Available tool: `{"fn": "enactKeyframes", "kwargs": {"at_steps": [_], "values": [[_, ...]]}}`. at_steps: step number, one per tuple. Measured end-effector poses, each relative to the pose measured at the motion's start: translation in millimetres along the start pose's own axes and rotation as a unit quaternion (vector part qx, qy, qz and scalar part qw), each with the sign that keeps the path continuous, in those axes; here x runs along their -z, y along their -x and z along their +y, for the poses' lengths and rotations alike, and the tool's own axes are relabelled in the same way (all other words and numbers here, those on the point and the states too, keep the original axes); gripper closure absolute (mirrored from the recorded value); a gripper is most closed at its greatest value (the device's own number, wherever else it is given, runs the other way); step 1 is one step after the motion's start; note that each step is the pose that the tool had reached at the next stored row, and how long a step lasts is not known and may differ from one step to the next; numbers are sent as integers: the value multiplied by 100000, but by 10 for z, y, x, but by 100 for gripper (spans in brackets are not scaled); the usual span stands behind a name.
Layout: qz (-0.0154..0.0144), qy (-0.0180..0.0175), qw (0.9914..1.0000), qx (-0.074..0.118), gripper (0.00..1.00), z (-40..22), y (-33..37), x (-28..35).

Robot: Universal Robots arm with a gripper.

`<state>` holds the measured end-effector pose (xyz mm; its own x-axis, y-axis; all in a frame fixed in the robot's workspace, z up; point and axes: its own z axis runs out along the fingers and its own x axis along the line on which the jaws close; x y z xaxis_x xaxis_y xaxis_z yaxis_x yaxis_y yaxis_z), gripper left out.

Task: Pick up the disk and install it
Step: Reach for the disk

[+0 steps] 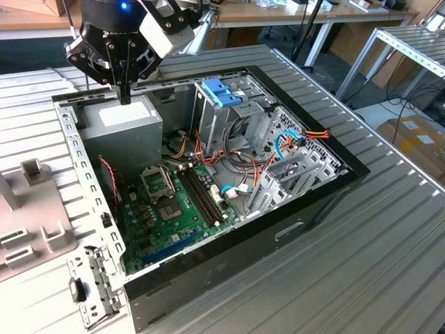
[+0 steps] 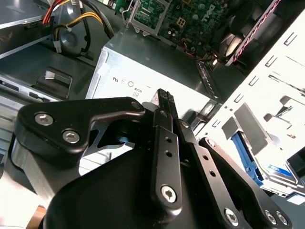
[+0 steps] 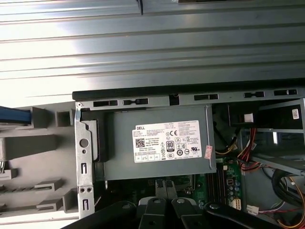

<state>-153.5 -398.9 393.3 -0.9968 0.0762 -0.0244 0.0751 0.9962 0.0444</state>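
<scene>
White sticker (image 3: 167, 141) w/ barcodes, cert marks on PSU box (image 3: 119, 143); fine print illegible.

The gripper (image 1: 125, 99) points straight down; its black fingers (image 2: 165, 125) are pressed together at the tips; the linkage arms (image 2: 81, 114) spread to either side behind them; the wrist (image 1: 111, 21) stands directly above.

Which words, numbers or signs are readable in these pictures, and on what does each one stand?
White sticker on the power-supply box: a DELL logo, a code square, approval marks (CE, 80) and fine print, the last too small to read reliably.
Stamped marks on the same box, second wrist view: a UL-style mark and an 80.
Small white tag, first wrist view: unreadable.
</scene>
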Motion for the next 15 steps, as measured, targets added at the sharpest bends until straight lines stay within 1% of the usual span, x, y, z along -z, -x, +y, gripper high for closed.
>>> {"fn": "enactKeyframes", "kwargs": {"at_steps": [15], "values": [[-1, 1, 100000, 3, 89, -8, -96, 3]]}}
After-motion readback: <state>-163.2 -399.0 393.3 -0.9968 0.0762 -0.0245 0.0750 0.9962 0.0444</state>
